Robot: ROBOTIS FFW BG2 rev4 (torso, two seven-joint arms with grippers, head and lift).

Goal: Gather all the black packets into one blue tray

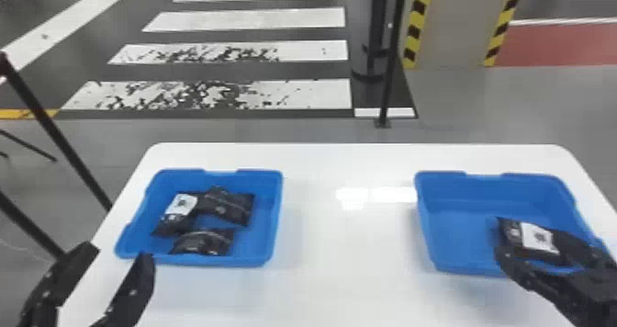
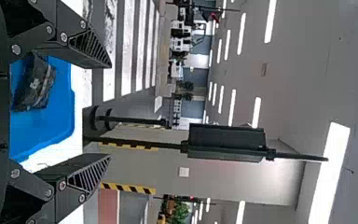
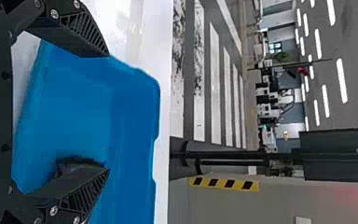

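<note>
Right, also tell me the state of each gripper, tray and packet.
Left tray, upright, open-topped.
Left tray's three black packets, lying loose inside.
Right tray, upright, open-topped.
Right tray's black packet, lying inside, not clamped.
Left gripper, fingers open, empty.
Right gripper, fingers open, empty.

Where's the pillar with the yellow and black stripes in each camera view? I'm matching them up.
Head view: pillar upper right, beyond the white table.
Left wrist view: pillar beyond a blue tray, beside the black post.
Right wrist view: pillar beyond the other tray.
Shared landmark: the white-striped crossing.
</note>
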